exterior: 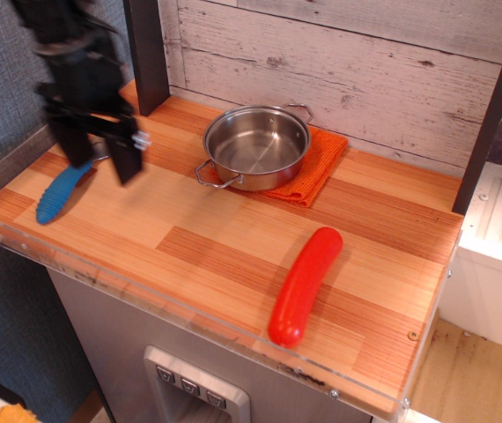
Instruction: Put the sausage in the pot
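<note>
**Basically nothing done yet: sausage hasn't been touched**

So the end effector [101, 163] is up at the far-left end of the bench [145, 211], and it's pretty motion-blurred in this shot. From what I can make out, the two dark fingers [129, 160] hang down with a visible gap between them, so I'd call them spread apart, and there's nothing held in there. Take that with a grain of salt because of the blur.

Right under and just to its left lies a blue-handled spoon [62, 190], flat on the wood. Not our target, so ignore it.

Moving out to the end effector's right, the pot [257, 145] sits upright on an orange cloth [320, 167] near the back wall. It's shiny, with wire loop handles on both sides, and totally empty inside.

Well beyond that, further right and toward the front edge, is the sausage [305, 285]. It's lying flat on the bench, angled a bit, well apart from both the pot and the end effector.

Progress-wise I'd say this is square one. Still left: get over to the sausage, grab it, carry it across, drop it in the pot. It looks longer than the pot is wide, so my guess is it'll end up resting tilted against the rim.
</note>
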Controlling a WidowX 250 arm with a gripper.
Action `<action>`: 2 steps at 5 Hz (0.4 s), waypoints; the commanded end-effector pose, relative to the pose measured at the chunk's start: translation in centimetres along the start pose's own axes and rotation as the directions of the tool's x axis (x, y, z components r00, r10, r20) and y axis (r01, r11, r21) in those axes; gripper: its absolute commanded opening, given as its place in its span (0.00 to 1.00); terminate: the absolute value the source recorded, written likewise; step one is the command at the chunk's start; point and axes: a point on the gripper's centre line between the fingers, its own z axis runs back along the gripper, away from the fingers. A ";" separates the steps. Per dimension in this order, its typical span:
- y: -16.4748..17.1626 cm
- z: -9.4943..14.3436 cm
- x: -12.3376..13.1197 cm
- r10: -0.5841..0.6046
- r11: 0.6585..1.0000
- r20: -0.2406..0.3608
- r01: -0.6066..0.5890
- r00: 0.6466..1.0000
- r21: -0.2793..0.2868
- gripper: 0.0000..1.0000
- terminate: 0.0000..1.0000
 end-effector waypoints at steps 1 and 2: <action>-9.7 1.2 -1.0 -0.111 0.993 0.078 0.113 0.991 -0.028 1.00 0.00; -14.4 -1.0 0.2 -0.095 0.992 0.031 0.097 0.995 -0.075 1.00 0.00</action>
